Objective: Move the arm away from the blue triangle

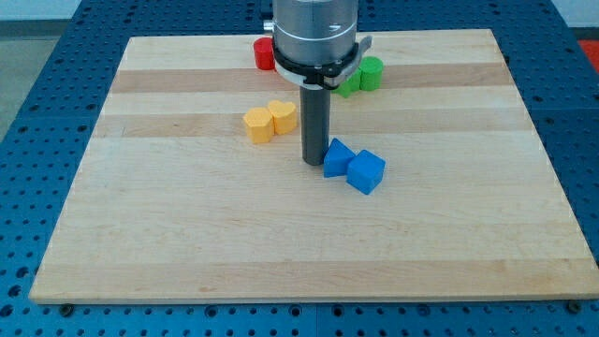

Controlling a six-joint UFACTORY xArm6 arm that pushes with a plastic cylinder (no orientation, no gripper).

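Note:
The blue triangle (337, 157) lies near the middle of the wooden board, touching a blue cube (366, 172) on its right. My tip (313, 163) rests on the board just left of the blue triangle, touching or almost touching its left edge. The dark rod rises from there to the grey arm body (316, 37) at the view's top.
Two yellow blocks (259, 124) (283, 115) sit side by side up and left of my tip. A red block (264, 53) is at the top, partly behind the arm. Green blocks (371, 73) sit right of the arm. The board (187, 234) lies on a blue perforated table.

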